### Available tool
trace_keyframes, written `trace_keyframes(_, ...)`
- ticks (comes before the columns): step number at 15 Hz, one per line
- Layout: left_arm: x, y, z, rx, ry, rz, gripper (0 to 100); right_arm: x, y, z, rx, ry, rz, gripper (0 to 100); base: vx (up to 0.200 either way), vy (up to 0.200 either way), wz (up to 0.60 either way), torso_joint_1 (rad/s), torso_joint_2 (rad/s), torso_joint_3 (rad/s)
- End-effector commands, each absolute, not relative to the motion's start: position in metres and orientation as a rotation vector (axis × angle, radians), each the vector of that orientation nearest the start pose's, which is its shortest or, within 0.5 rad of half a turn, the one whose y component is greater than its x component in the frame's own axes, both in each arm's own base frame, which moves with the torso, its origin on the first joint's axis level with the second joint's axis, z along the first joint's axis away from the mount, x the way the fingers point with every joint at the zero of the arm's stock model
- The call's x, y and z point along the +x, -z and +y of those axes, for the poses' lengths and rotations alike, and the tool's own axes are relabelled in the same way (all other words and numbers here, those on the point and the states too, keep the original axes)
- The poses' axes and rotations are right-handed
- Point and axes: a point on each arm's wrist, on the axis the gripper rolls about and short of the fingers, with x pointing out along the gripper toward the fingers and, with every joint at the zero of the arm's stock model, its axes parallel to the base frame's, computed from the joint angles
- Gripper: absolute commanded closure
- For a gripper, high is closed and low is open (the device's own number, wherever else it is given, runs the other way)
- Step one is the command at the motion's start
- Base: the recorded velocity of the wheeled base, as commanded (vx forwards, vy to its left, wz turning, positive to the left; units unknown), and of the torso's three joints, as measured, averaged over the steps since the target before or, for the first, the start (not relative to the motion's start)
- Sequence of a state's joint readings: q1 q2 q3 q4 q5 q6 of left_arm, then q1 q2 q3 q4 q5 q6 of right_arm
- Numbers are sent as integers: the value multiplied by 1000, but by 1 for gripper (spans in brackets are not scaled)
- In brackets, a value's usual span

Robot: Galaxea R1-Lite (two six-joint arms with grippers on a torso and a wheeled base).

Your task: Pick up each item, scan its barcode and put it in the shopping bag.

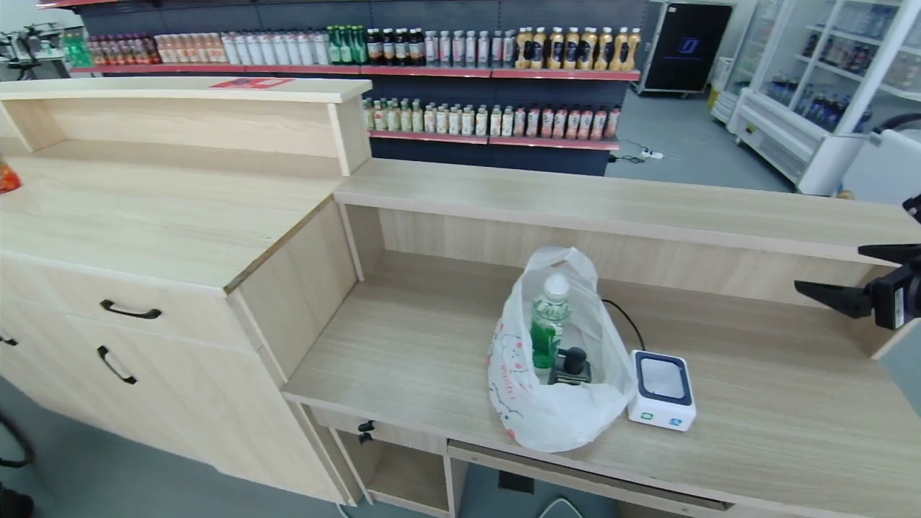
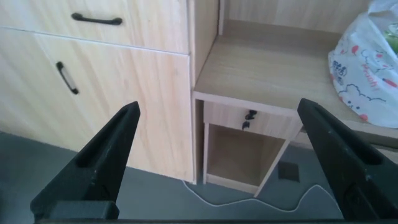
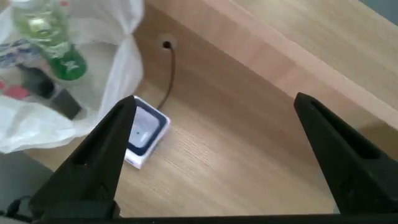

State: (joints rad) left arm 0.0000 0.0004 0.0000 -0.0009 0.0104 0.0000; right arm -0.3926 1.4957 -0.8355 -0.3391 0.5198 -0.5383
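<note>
A white plastic shopping bag (image 1: 554,403) stands on the lower counter (image 1: 403,352), holding an upright green-labelled bottle (image 1: 550,316) and a small dark item (image 1: 572,363). A white barcode scanner (image 1: 662,388) sits just right of the bag, its cable running to the back. My right gripper (image 1: 842,277) hovers open and empty above the counter's right end, well apart from the scanner; its view looks down on the scanner (image 3: 144,132), bottle (image 3: 53,40) and bag (image 3: 93,93). My left gripper (image 2: 217,155) is open and empty, in front of the counter's left part, with the bag (image 2: 367,68) farther off.
A taller wooden cabinet (image 1: 144,216) with black drawer handles stands to the left. A raised ledge (image 1: 611,205) runs behind the lower counter. Shelves of bottles (image 1: 432,50) and a glass fridge (image 1: 827,79) are in the room behind. Bare counter lies left of the bag.
</note>
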Motion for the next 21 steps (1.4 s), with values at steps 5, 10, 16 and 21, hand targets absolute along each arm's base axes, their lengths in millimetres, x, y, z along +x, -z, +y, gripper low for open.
trace_keyframes(5,-23,-75,0,0,-11,0,0,208,-234,-76,-179,-62,204,0,0,0,-240,0,-1,0)
trace_keyframes(10,-23,-76,0,-2,-11,-2,0,127,-189,-47,-53,166,277,0,0,0,0,0,0,0)
trace_keyframes(16,-23,-76,0,-2,-11,-2,0,27,-118,-6,-37,235,119,0,0,0,0,0,0,0)
trace_keyframes(21,-23,-76,0,0,-11,-2,0,-13,-83,0,-34,158,74,0,0,0,0,0,0,0)
